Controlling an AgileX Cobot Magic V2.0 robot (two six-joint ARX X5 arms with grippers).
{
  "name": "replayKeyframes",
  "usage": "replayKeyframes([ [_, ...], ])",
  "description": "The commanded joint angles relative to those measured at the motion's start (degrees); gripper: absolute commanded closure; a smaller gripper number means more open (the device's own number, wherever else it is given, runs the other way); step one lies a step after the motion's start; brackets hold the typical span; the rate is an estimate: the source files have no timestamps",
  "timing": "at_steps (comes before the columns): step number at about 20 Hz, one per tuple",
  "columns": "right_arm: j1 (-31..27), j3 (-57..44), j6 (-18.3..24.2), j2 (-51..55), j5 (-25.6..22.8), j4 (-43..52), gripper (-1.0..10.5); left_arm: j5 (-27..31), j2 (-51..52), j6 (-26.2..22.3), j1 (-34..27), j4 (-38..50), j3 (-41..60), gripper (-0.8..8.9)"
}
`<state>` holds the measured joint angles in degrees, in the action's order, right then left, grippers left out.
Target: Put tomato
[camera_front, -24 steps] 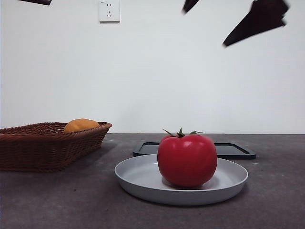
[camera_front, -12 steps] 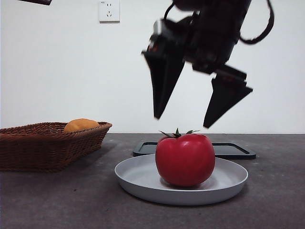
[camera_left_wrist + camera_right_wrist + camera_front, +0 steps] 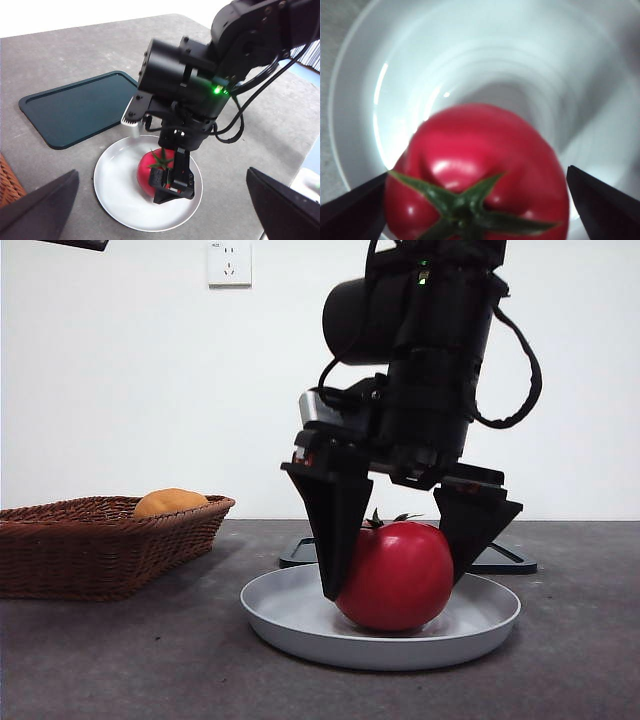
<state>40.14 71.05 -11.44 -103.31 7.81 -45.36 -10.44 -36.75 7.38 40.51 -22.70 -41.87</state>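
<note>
right gripper is low at frame centre in the front view, fingers spread and straddling the tomato, one on each flank; whether they actually touch it i can't tell. tomato sits on the grey plate, lower centre, stem up. left gripper hangs high, fingers released, grasping nothing. wicker basket with an orange fruit at left; dark tray behind the plate.

1. The right gripper, high at 1 o'clock a second ago, has dropped onto the plate.
2. Its open jaws now straddle the tomato.
3. The tomato has stayed in about the same place.
</note>
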Motion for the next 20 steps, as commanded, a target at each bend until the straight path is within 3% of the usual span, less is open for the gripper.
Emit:
replayKeyframes([
  [1,0.6,1.1,-0.8,-1.2,0.3,0.4,5.3,0.1,-0.2,-0.4,0.4,0.5,-0.4,0.98],
  [4,0.5,1.2,-1.2,-1.2,0.2,0.5,6.3,0.1,-0.2,-0.4,0.4,0.5,-0.4,0.98],
  [9,-2.1,5.9,-0.9,-1.4,-0.4,0.3,6.3,0.1,-0.2,-0.4,0.4,0.5,-0.4,0.98],
  [13,-7.9,17.3,2.1,-6.5,-0.3,-3.4,6.3,0.1,-0.2,-0.4,0.4,0.5,-0.4,0.98],
  [20,-15.6,44.3,5.7,-25.7,-0.4,-8.6,6.3,0.1,-0.2,-0.4,0.4,0.5,-0.4,0.98],
])
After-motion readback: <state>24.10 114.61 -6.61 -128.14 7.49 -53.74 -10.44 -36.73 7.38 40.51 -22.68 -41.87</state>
